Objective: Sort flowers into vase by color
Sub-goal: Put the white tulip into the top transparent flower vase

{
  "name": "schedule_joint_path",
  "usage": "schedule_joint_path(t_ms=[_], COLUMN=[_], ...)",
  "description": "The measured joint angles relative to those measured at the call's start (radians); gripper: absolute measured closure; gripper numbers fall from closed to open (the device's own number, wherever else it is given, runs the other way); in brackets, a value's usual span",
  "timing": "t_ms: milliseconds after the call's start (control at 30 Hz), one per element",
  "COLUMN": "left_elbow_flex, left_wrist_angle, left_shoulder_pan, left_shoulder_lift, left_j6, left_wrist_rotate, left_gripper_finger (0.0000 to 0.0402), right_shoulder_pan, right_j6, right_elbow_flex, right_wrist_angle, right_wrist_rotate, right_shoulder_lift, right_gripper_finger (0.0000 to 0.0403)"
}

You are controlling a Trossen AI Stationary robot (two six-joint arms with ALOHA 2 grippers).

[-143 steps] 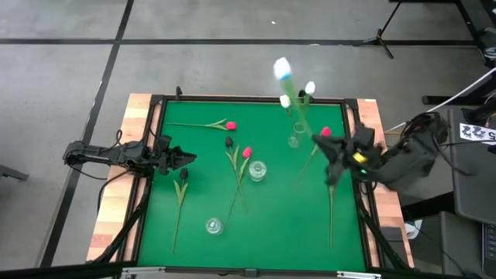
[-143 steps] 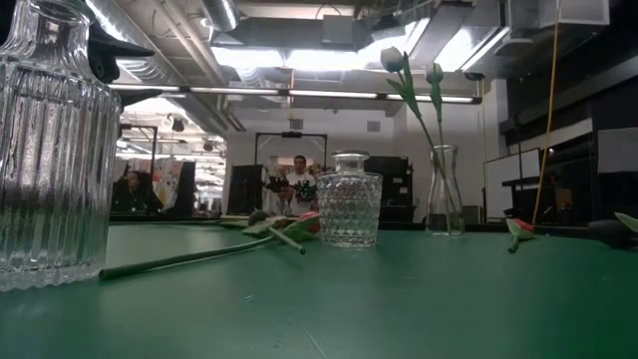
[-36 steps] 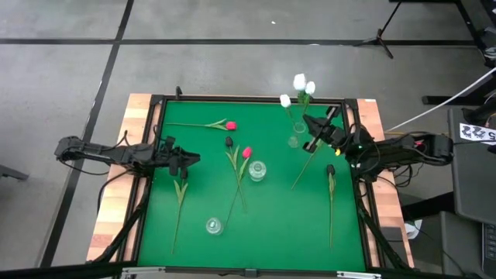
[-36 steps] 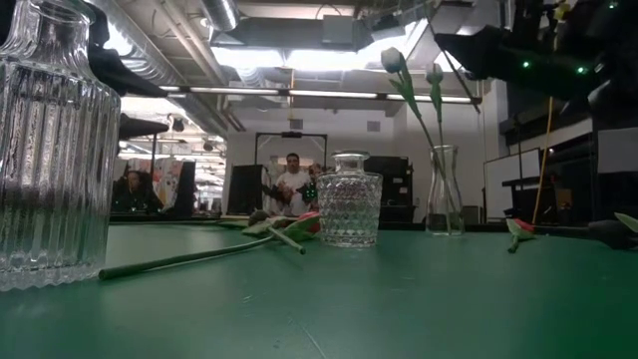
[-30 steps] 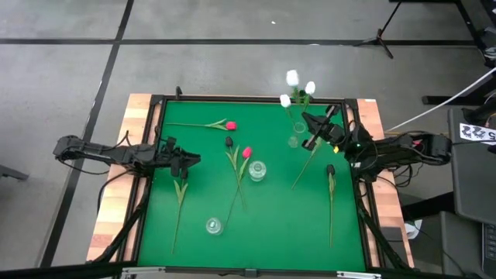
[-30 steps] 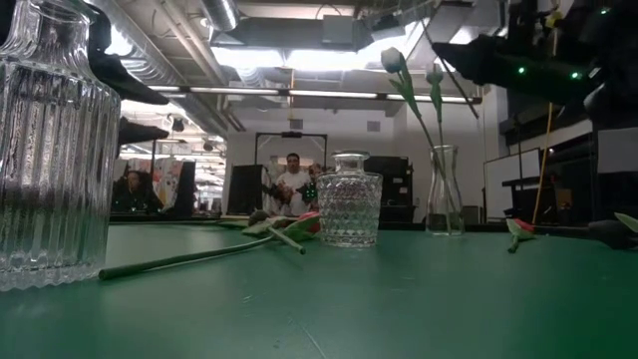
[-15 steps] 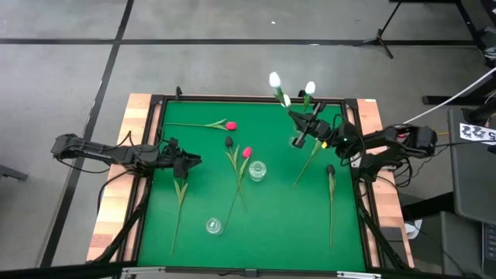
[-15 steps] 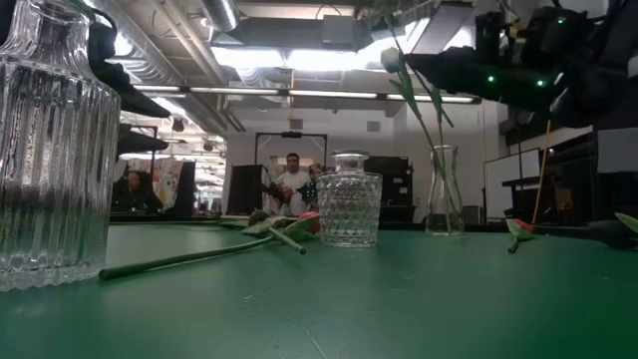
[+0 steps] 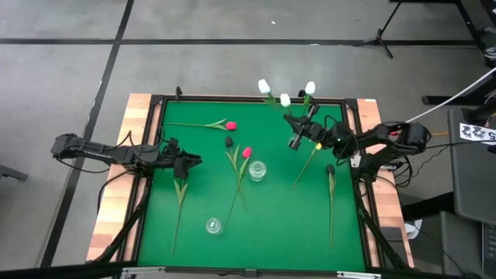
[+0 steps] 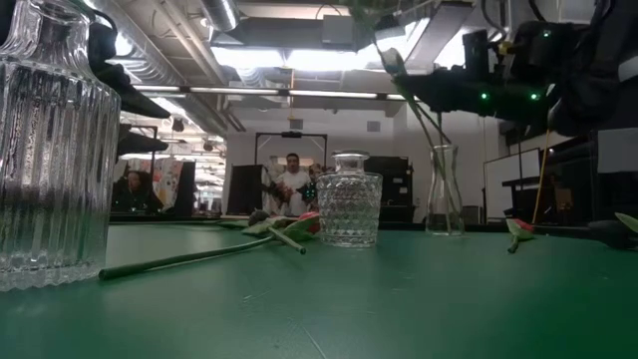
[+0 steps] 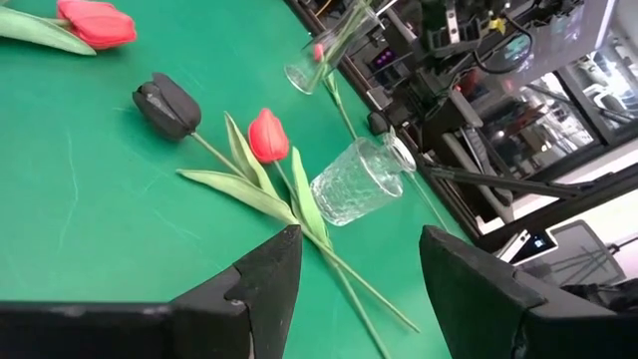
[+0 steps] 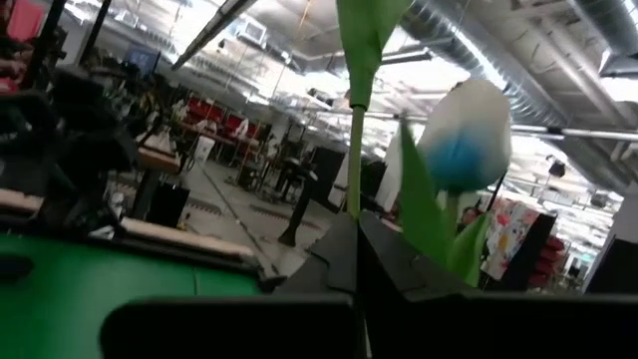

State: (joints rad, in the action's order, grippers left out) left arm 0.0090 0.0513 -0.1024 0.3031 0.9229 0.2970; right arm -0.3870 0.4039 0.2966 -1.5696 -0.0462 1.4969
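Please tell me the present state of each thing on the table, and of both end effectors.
Right end effector: shut on a white tulip, over tall vase.
White tulips: upright in tall vase.
Tall vase: upright.
Left end effector: open, empty.
Faceted vase: upright, empty.
Ribbed vase: upright, empty.
Pink tulip: lying flat.
Black tulip: lying flat.

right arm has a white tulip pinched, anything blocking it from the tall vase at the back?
Partly. The right gripper, fingers shut on the white tulip's stem, sits by the tall vase. Two white tulips already stand in that vase, stems crowding the neck. Nothing else visible lies between.
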Motion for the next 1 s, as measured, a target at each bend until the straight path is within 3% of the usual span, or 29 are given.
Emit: schedule_joint_path(t_ms=[733, 1000], left_elbow_flex=[0.000, 0.000], left_wrist_angle=[0.009, 0.251], left_shoulder_pan=[0.000, -0.002], left_shoulder_lift=[0.000, 0.018], left_j6=[0.101, -0.018], left_wrist_rotate=[0.002, -0.056], left_gripper_finger=[0.0202, 0.0202], right_shoulder_pan=[0.000, 0.000], right_j6=[0.014, -0.031], right_elbow_flex=[0.000, 0.000], right_wrist_angle=[-0.001, -0.001], right_wrist_rotate=[0.027, 0.001], right_shoulder_lift=[0.005, 0.005], right_gripper_finger=[0.0400, 0.0401])
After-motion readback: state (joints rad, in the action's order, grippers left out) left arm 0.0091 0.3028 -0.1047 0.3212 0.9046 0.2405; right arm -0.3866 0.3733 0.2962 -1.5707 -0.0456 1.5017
